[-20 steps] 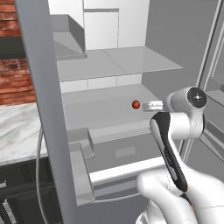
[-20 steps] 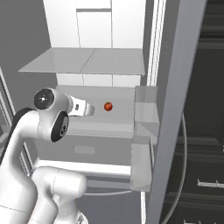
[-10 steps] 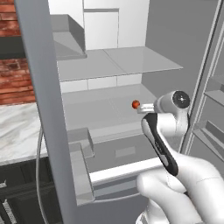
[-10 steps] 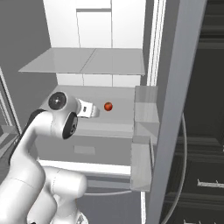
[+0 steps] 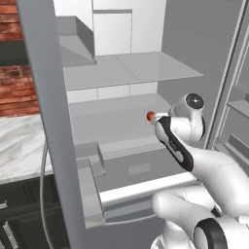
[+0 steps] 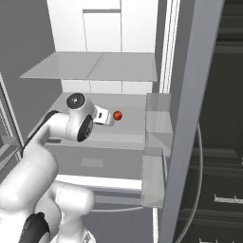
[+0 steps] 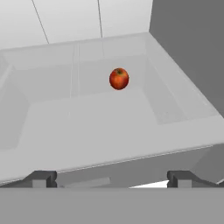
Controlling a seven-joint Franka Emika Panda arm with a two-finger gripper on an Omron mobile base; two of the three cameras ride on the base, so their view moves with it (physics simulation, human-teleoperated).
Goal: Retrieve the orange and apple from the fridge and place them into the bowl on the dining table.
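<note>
No text, label, brand, number or sign can be read anywhere in these views.

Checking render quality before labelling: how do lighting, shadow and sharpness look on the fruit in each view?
Hand view: apple sharp, evenly lit, no clear cast shadow on the fridge shelf. Left base view: apple a tiny blob, half hidden by the arm. Right base view: small, flat-lit, no glare.
</note>
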